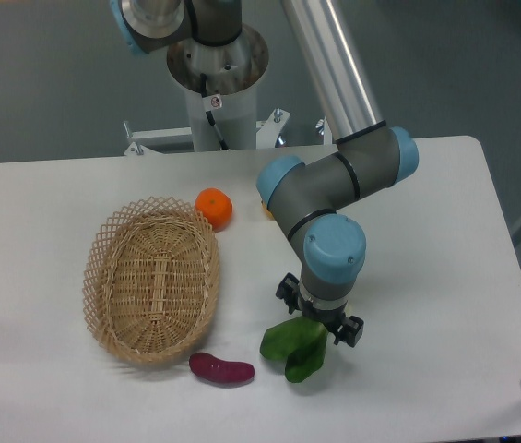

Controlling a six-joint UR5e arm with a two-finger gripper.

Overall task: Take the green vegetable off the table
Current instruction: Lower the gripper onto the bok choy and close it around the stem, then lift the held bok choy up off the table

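The green vegetable (pixel 290 347) lies on the white table (pixel 444 277) near the front edge. Only its dark green leaves show; its pale stem end is hidden under the wrist. My gripper (pixel 319 312) hangs low right over that stem end, pointing straight down. Its two black fingers (pixel 287 288) stick out on either side of the wrist, spread apart, so it looks open. Whether the fingers touch the vegetable I cannot tell.
A woven wicker basket (pixel 152 281) stands to the left. An orange (pixel 214 207) lies behind it, and a purple oblong vegetable (pixel 222 369) lies just left of the leaves. The arm's elbow (pixel 334 185) covers nearly all of the yellow fruit. The robot's base (pixel 216 65) stands at the back.
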